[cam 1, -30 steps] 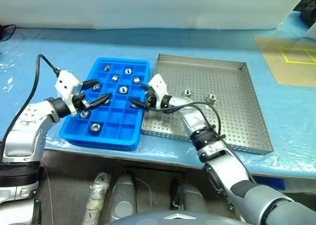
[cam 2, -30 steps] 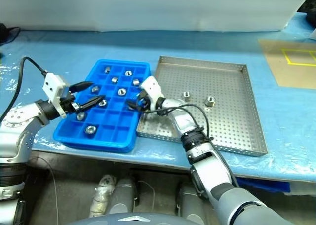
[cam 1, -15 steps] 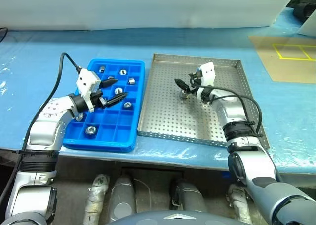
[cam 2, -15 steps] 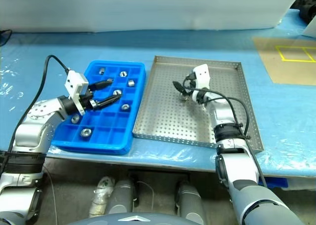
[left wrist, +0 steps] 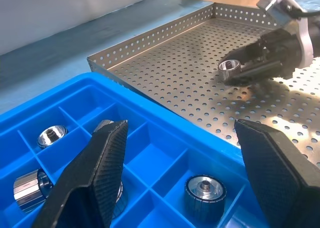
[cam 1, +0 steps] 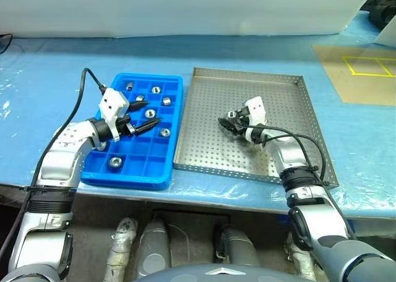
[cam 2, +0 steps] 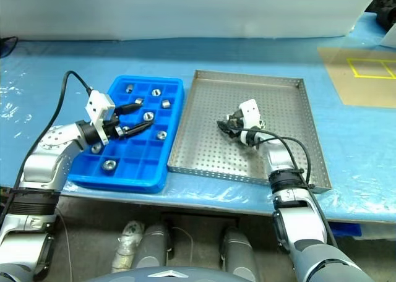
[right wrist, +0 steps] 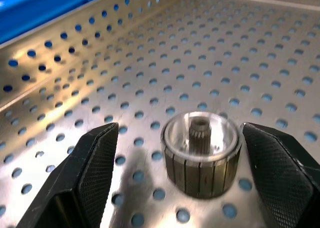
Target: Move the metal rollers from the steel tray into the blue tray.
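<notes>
Step in hand: pick a metal roller [right wrist: 201,154] off the steel tray [cam 1: 204,158] with the right end effector [right wrist: 180,158].
Right end effector: fingers apart, 1 on each side of the roller, not yet touching it; nothing held.
Roller pose: upright on the perforated floor, toothed bore facing up, near the middle of the steel tray.
Rollers left in steel tray: only this 1 that I can make out; the arm may hide another.
Doing it well: judged, centre the roller between the pads, keep the tips low near the floor without scraping it, and close on the knurled side wall. An uneven close would likely push it sideways or tip it.
After the grasp: lift above the low rim before crossing to the blue tray [cam 1: 127,178].
Left end effector [cam 1: 143,114]: fingers apart and empty, hovering above the middle compartments of the blue tray.
Blue tray: sits just beside the steel tray on its left, long sides near each other; about 10 rollers lie in separate compartments, with the front row mostly free.
In the way: the left end effector hangs over the drop area, so I would choose a compartment away from it.
Surroundings: blue film-covered bench [cam 1: 37,65]; a brown mat with yellow tape marks [cam 1: 362,78] lies well apart at the far right.
</notes>
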Tool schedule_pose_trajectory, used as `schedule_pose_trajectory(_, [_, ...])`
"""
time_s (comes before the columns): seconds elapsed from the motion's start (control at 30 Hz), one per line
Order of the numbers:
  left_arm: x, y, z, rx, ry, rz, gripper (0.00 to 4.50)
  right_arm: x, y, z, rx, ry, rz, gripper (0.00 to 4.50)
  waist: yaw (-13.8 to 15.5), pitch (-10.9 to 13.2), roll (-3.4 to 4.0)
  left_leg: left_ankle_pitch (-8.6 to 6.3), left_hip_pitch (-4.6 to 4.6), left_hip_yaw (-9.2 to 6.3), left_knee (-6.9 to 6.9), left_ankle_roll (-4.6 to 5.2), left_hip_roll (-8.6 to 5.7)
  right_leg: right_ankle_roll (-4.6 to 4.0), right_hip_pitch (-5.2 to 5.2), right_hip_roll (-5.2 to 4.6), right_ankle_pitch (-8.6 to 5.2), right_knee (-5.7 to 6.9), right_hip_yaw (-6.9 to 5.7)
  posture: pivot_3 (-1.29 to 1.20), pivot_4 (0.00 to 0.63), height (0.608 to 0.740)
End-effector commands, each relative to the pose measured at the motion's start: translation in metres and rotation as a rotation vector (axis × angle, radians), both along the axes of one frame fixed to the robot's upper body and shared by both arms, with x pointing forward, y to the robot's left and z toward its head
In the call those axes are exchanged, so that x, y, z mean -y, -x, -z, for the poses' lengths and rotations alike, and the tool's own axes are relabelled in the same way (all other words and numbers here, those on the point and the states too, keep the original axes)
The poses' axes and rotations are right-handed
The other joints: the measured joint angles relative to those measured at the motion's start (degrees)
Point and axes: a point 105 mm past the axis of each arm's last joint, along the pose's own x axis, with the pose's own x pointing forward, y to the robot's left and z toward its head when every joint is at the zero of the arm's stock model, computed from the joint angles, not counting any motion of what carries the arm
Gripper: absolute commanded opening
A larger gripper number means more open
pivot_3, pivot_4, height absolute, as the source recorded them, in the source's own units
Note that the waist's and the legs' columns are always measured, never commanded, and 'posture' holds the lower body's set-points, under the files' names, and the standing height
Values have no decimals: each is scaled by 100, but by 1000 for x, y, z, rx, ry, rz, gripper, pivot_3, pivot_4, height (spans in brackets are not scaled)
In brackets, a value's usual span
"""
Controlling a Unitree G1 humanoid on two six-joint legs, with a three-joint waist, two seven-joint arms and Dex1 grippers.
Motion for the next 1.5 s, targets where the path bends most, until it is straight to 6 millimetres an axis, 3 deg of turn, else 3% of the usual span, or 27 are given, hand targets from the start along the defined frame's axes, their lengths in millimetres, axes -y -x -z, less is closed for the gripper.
schedule_pose_trajectory(0.03, [-8,2,-19,60,-2,-8,3586,-6,-1,-7,35,8,-20,4094,-5,0,0,0,2,0,-1,0,0,0,1,0,0,0,0,32,150,740])
schedule_pose_trajectory(0.13, [-13,1,-22,69,-10,-24,3586,-8,-2,-10,48,-1,-17,4094,-3,0,0,0,3,0,-1,0,1,0,1,0,0,1,0,34,150,740])
schedule_pose_trajectory(0.17, [-17,0,-24,72,-14,-35,3586,-10,-2,-13,60,-16,-25,3909,-1,0,0,-1,2,0,-1,1,0,0,1,0,0,0,0,36,150,740])
schedule_pose_trajectory(0.23, [-30,2,-26,74,-45,-61,3586,-16,0,-19,83,-33,-60,3490,-2,0,0,-1,2,0,-2,1,0,0,1,0,0,0,0,40,150,740])
schedule_pose_trajectory(0.37, [-57,6,-31,72,-90,-113,3586,-18,-1,-17,86,-7,-51,2135,-6,0,0,0,3,0,-5,0,2,-2,0,2,-2,0,0,50,150,740])
schedule_pose_trajectory(0.43, [-66,8,-34,72,-102,-133,3586,-25,1,-21,96,-28,-83,1833,7,0,0,-1,1,0,-5,1,0,-2,0,1,-2,-2,0,56,150,740])
schedule_pose_trajectory(0.63, [-70,22,-32,7,-76,-104,3586,-48,-2,-39,121,-46,-148,1826,50,1,1,-2,1,0,-6,3,2,-2,-2,0,-2,-2,-1,102,150,740])
schedule_pose_trajectory(0.8, [-62,35,-25,-26,-52,-91,3586,-100,22,-77,183,-98,-439,1826,66,2,2,-6,-3,2,-11,9,7,-6,-7,1,-4,-2,-3,149,150,740])
schedule_pose_trajectory(0.97, [-56,49,-21,-23,-44,-105,3586,-158,59,-98,202,-111,-758,1826,76,2,2,-10,-2,0,-19,15,27,-15,-9,6,-12,-3,-8,211,150,740])
schedule_pose_trajectory(1.23, [-68,75,-16,-46,-39,-182,3586,-211,88,-70,148,-34,-991,1826,219,3,-2,-9,-1,-3,-37,12,40,-17,-11,2,-20,-9,-11,350,150,740])
schedule_pose_trajectory(1.5, [-77,94,-13,-63,-48,-254,3586,-233,100,-44,106,0,-1056,1826,406,5,-3,-7,0,-13,-63,7,43,-22,-18,3,-26,-13,-14,417,150,740])
